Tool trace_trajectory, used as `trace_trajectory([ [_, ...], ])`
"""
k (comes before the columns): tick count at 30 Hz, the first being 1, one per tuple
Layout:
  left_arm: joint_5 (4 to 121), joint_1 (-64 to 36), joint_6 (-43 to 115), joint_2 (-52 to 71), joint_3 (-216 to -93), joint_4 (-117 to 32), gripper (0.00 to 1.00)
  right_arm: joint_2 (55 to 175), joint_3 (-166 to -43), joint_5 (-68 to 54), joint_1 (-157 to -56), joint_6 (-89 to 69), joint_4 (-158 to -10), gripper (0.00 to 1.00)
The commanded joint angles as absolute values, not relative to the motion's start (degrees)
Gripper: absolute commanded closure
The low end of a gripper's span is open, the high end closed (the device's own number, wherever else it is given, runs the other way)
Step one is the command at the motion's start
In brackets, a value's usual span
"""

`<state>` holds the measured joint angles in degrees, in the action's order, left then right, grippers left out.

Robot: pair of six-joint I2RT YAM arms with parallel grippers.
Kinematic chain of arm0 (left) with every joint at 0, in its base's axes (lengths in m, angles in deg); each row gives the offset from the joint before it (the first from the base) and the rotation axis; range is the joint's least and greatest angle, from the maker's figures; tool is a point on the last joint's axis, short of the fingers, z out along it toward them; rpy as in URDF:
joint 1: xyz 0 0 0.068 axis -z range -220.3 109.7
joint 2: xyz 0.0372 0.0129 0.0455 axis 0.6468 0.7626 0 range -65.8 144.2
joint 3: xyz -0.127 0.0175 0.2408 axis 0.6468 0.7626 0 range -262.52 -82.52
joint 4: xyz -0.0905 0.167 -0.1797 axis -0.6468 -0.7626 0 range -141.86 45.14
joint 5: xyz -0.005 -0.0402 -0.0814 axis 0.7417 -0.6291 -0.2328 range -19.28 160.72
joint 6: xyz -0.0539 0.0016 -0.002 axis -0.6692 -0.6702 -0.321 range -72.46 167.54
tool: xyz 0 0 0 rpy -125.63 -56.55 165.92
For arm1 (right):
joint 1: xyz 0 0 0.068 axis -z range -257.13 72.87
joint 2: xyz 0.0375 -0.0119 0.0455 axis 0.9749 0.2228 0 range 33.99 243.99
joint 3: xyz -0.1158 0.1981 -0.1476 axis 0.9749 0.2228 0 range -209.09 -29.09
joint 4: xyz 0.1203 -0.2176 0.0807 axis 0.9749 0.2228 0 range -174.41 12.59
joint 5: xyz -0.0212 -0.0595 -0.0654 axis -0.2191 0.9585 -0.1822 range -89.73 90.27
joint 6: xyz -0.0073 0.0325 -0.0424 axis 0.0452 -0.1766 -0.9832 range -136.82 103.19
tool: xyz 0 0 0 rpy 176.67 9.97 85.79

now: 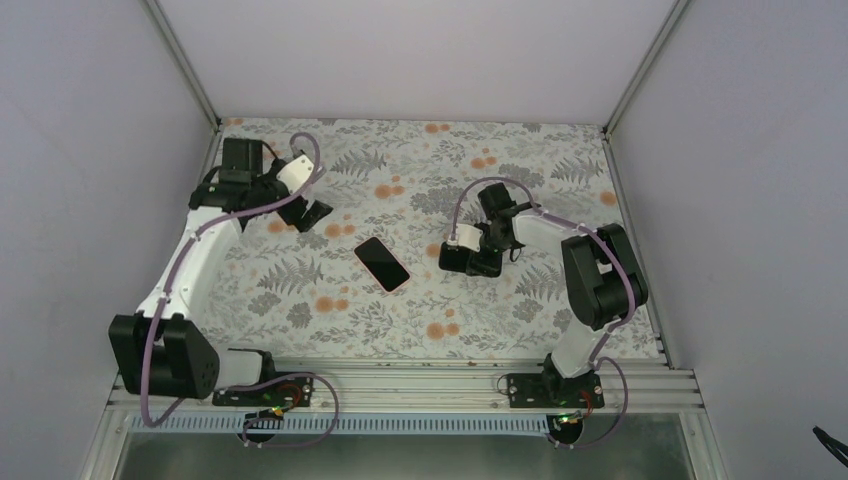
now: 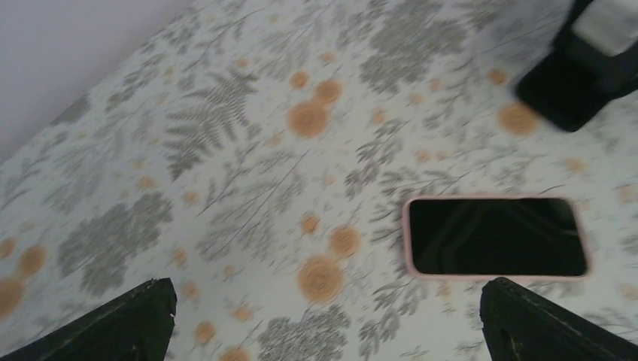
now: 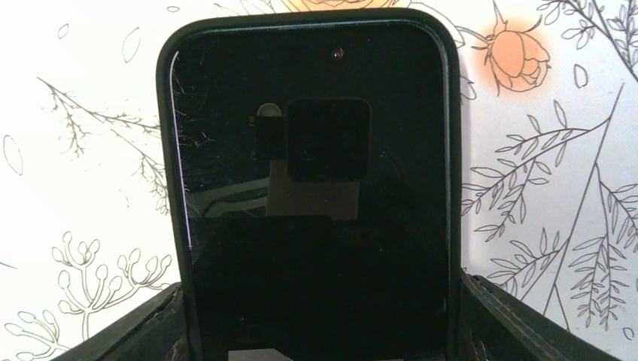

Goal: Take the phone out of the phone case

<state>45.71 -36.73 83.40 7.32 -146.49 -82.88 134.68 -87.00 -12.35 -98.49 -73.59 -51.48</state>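
The right tool (image 1: 466,257) is clenched on the black phone (image 3: 316,188), seemingly still seated in its black case (image 3: 450,150); left tool (image 1: 300,218) spread, empty; pink-rimmed phone (image 1: 381,264) on counter (image 1: 300,300); extraction not begun

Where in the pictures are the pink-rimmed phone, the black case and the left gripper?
pink-rimmed phone (image 2: 496,237): left wrist view, middle of its dark screen.
black case (image 3: 452,150): right wrist view, its right rim.
left gripper (image 2: 331,293): left wrist view, open gap midway between its fingertips.

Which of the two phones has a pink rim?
The phone lying flat in the middle of the table; the other phone, black-rimmed, sits in the right end effector.
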Motion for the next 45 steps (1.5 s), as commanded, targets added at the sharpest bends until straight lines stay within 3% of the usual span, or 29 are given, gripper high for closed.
trace_trajectory([
  [1,30.24,-36.20,85.85,14.51,-156.25,-98.81,0.00,133.76,-87.50,-11.16,-99.11,-70.96,-55.47,0.41],
  [9,8.25,-35.52,91.81,36.07,-174.76,-122.54,0.00,124.15,-92.32,-9.68,-105.12,-63.08,-59.73,0.45],
  [19,6.76,-34.44,86.89,46.04,-180.65,-122.56,0.00,127.70,-101.10,-3.99,-114.87,-58.59,-63.60,0.43],
  [24,5.95,-34.10,83.40,49.72,-181.57,-122.48,0.08,131.84,-105.11,-2.20,-118.32,-57.28,-64.73,0.44],
  [34,7.81,-33.93,80.16,50.76,-181.04,-120.78,0.12,134.75,-108.48,1.67,-123.25,-57.62,-66.17,0.43],
  [36,7.39,-33.90,80.48,51.11,-181.33,-121.23,0.17,135.45,-109.50,1.84,-123.75,-57.50,-65.89,0.43],
  [42,6.02,-33.06,81.67,51.60,-181.88,-122.58,0.53,137.37,-111.80,3.03,-124.58,-57.50,-66.96,0.43],
  [45,5.59,-32.27,82.14,50.83,-181.46,-122.65,0.64,138.59,-113.17,3.88,-124.66,-57.59,-67.01,0.44],
])
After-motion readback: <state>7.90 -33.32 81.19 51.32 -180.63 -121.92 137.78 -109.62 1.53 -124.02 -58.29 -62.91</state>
